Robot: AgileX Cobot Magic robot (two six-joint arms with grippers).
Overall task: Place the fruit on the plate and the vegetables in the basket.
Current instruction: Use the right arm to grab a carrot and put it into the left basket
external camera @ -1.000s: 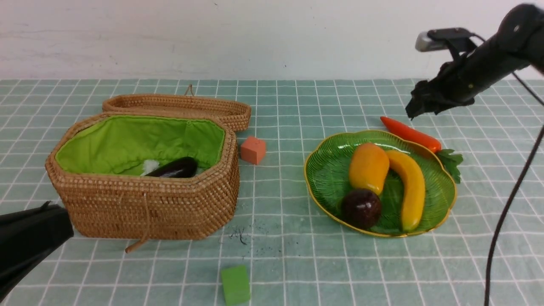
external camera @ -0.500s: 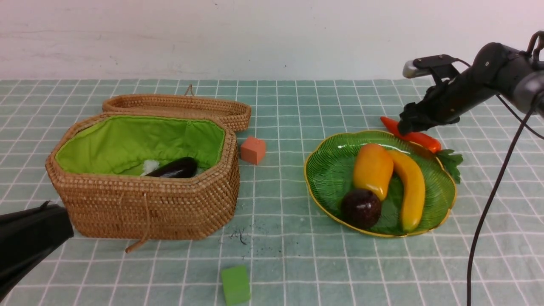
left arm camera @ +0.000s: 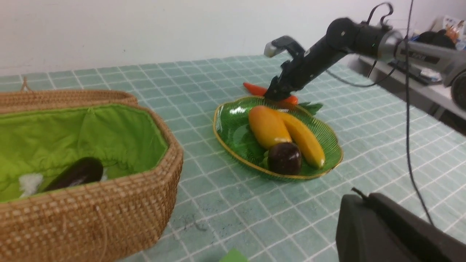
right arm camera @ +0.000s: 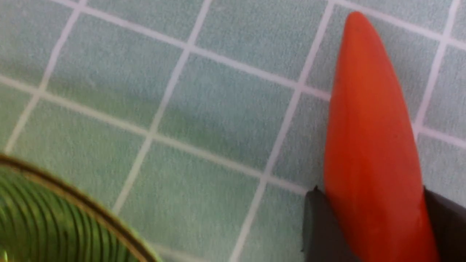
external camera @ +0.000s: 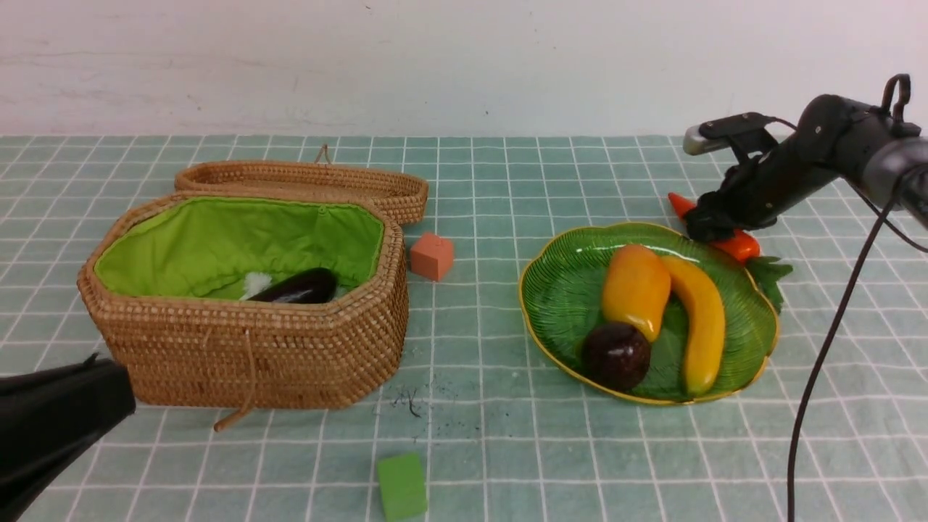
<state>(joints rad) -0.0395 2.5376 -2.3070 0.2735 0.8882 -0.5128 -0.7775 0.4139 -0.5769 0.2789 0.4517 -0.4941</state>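
The orange-red carrot (external camera: 739,246) lies on the table behind the green plate (external camera: 558,268), its leaves (external camera: 770,277) at the plate's right rim. My right gripper (external camera: 707,228) is down on its middle, and in the right wrist view the dark fingers (right arm camera: 316,225) press both sides of the carrot (right arm camera: 367,127). The plate holds the mango (external camera: 632,288), the banana (external camera: 702,322) and the mangosteen (external camera: 616,355). The eggplant (external camera: 301,286) lies in the open basket (external camera: 254,348). My left gripper (external camera: 119,395) is shut and empty, raised near the basket's near left corner.
The basket's lid (external camera: 304,181) lies open behind it. An orange cube (external camera: 432,255) sits between basket and plate, and a green cube (external camera: 401,486) near the front edge. The right arm's black cable (external camera: 826,362) hangs down right of the plate.
The right arm came down from above the table's back right onto the carrot, and its jaws narrowed onto it. The carrot shifted slightly. The left gripper barely moved.
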